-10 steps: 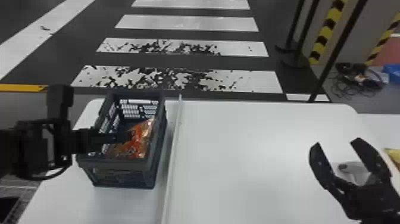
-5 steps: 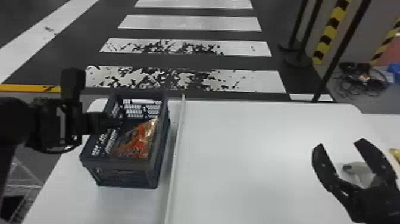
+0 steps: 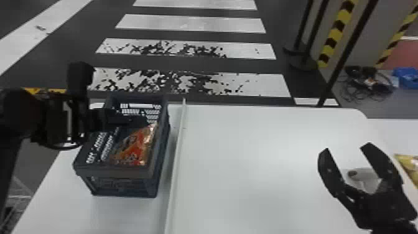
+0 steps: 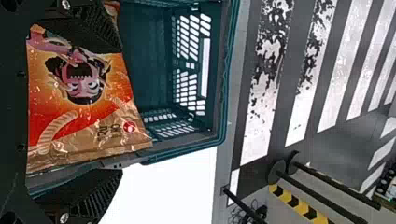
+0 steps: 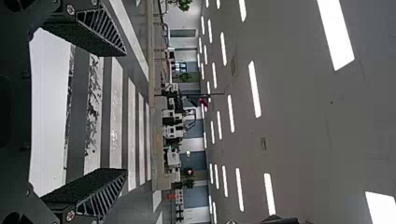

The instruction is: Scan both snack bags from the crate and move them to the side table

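Two white tables (image 3: 248,161), striped floor (image 3: 192,24) beyond; left claw (image 3: 138,120) spread at crate (image 3: 115,171), right claw (image 3: 346,149) spread above table.

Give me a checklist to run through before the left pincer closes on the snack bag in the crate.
1. Left pincer open: ok, fingers apart.
2. Snack bag in the crate: ok, printed face towards the wrist camera.
3. Left pincer's fingers clear of the crate's rim: cannot tell; one looks very near it.
4. Right pincer empty: ok, open with nothing between its fingers.
5. Bag already scanned: cannot tell.
6. Second bag at the side: cannot tell; the yellow item is cut off by the head view's edge.
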{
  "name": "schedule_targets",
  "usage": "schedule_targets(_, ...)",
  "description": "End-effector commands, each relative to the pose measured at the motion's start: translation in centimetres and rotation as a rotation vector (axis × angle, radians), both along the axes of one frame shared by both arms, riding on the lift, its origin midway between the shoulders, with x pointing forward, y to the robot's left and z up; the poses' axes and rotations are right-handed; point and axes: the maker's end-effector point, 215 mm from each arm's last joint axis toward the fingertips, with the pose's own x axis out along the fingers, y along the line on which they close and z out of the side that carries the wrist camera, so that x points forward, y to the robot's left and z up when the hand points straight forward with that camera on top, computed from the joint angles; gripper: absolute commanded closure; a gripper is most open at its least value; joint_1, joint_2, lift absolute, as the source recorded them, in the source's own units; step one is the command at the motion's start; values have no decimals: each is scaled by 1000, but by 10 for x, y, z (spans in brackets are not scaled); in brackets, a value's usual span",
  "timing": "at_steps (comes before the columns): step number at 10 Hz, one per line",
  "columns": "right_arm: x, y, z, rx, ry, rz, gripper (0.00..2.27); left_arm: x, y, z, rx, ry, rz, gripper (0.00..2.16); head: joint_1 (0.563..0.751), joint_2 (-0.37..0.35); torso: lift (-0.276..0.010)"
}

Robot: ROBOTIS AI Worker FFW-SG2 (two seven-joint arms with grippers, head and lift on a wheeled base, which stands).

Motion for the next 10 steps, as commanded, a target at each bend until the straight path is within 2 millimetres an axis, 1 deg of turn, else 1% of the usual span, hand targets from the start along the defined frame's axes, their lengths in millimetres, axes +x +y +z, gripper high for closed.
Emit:
schedule_targets(1, 0, 2, 6, 0, -11, 5, 110, -11, -5, -15, 14, 48, -4, 80, 695, -23, -95)
schedule_targets(3, 4, 5, 10, -5, -16, 14, 110, -17, -11, -27, 30, 82, -7, 76, 695, -26, -95)
schedule_targets(6, 4, 5, 4, -8, -2, 18, 110, -23, -1, -44, 49, 122, 10, 76, 695, -25, -95)
schedule_targets(9, 4, 4, 5, -10, -3, 20, 107, -29, 5, -56, 62, 146, 14, 76, 695, -17, -95)
schedule_targets(10, 4, 4, 5, -13, -3, 22, 107, -32, 6, -64, 67, 160, 13, 76, 695, -15, -95)
